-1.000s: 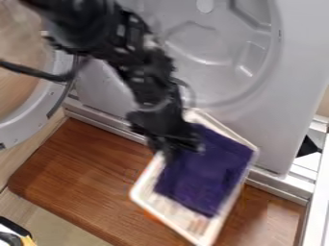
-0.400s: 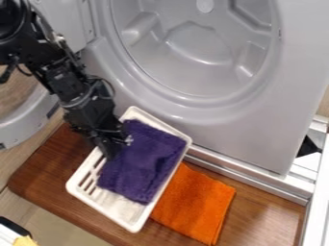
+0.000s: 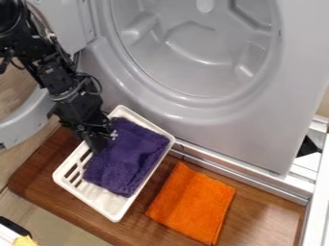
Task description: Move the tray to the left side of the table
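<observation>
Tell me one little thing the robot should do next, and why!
I think the gripper should gently let the tray rest and back away. The tray is already over the left part of the wooden board, with bare wood between it and the orange cloth. The purple cloth lies inside, so going slowly seems wise.

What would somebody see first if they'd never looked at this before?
Probably the bright orange cloth, flat on the brown wood beside the white tray. Then the purple cloth lying inside the tray, and the black robot arm coming in from the upper left.
</observation>
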